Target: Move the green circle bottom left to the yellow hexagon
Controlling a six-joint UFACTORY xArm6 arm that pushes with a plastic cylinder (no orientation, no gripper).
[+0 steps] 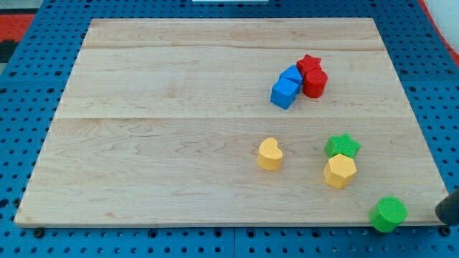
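Observation:
The green circle [389, 213] sits at the board's bottom right edge, partly over the rim. The yellow hexagon [340, 171] lies up and to the left of it, a short gap away, touching the green star [343, 146] above it. A dark shape at the view's right edge is my rod; my tip [443, 214] is just right of the green circle, over the board's bottom right corner and apart from the circle.
A yellow heart [270, 153] lies left of the hexagon. A cluster of a red star [309, 64], a red cylinder [315, 83] and two blue blocks [285, 92] sits near the view's top right. The wooden board [158, 143] rests on a blue pegboard.

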